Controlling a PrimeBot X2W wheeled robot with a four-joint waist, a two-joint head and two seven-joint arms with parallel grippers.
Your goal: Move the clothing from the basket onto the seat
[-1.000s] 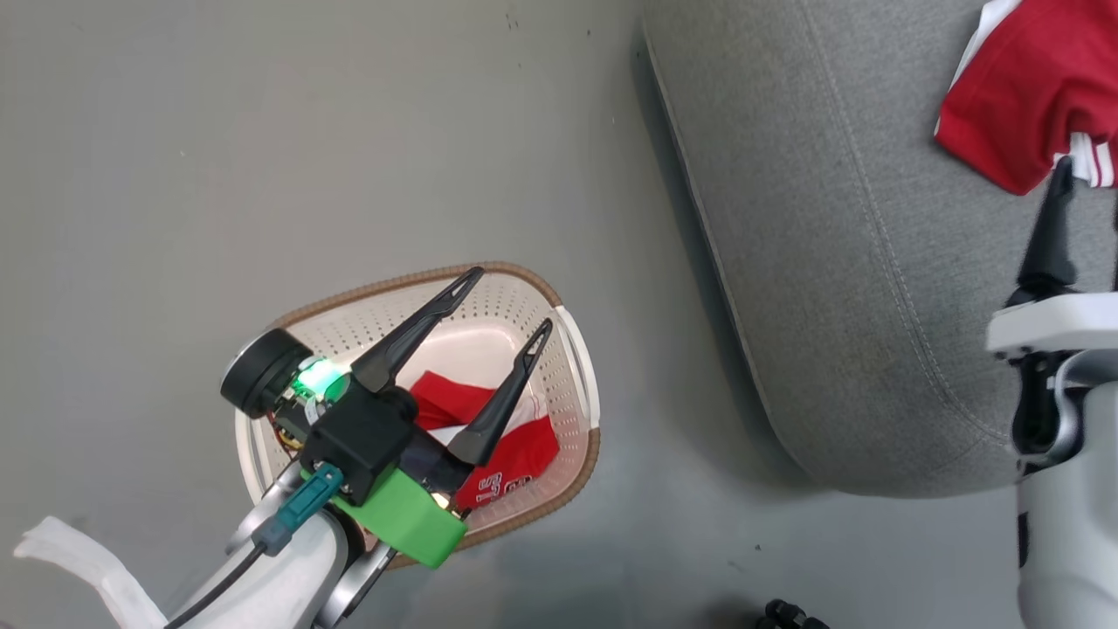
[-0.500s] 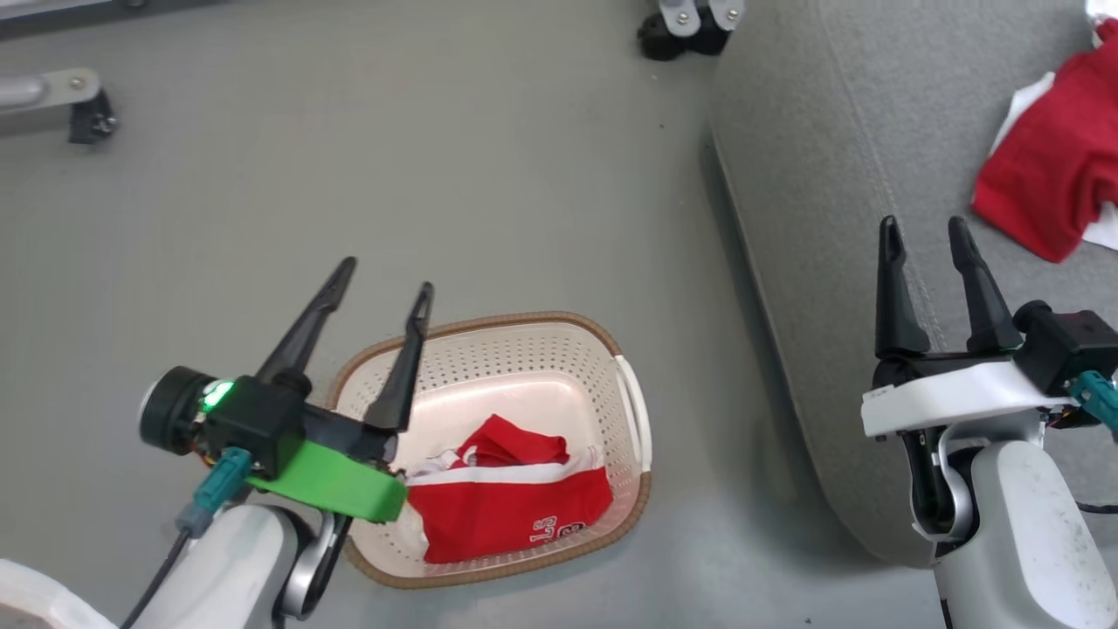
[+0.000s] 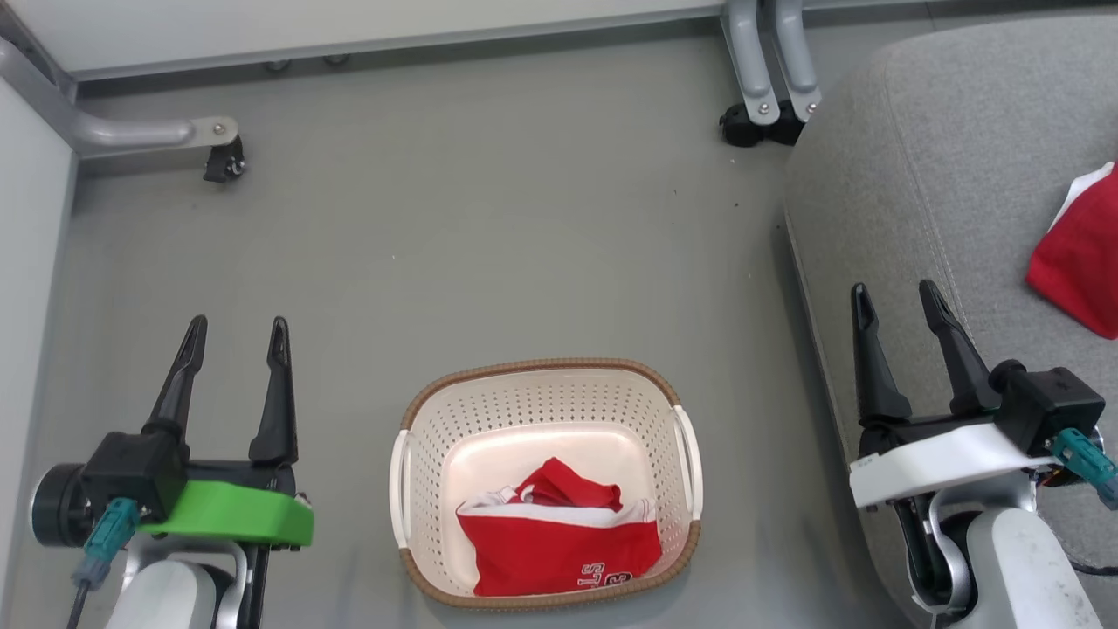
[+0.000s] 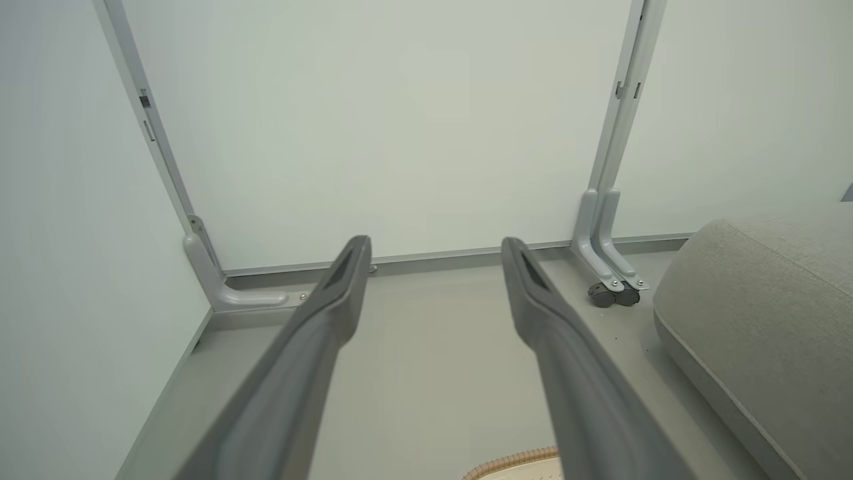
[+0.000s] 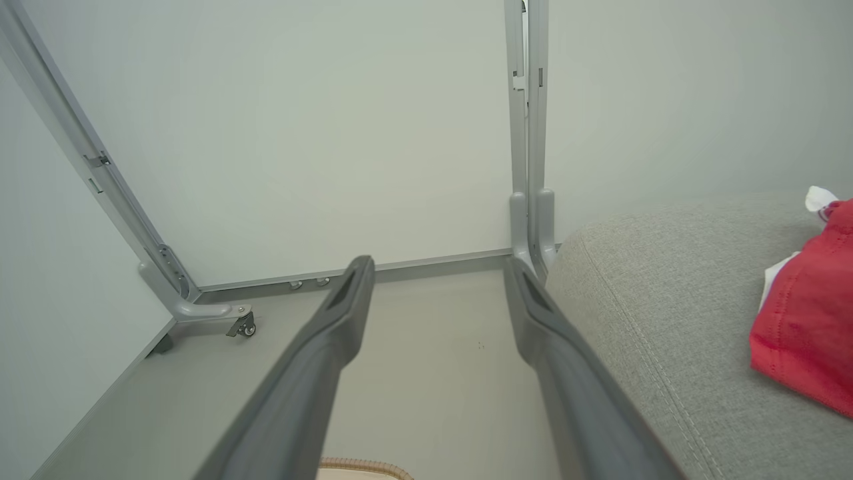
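L gripper [image 3: 239, 325] & R gripper [image 3: 894, 290] both spread, empty; red white-trimmed fabric jersey [image 3: 559, 550] in cream perforated plastic basket [image 3: 541, 365] between them, behind fingertips; best: descend on raised fold, pinch deep, carry to grey upholstered seat [image 3: 943, 175] beside R fingers.

Cream-white basket [image 3: 541, 397] dotted with small holes, with a brown woven-look rim, holding a red jersey [image 3: 559, 555] that has a white band and white numerals. A red garment [image 3: 1083, 262] with a white edge lies on the grey fabric seat [image 3: 943, 175]; the floor [image 3: 480, 218] is plain grey. The left gripper [image 3: 238, 323] has black fingers on a bright green mount, the right gripper [image 3: 893, 288] black fingers on a white one.
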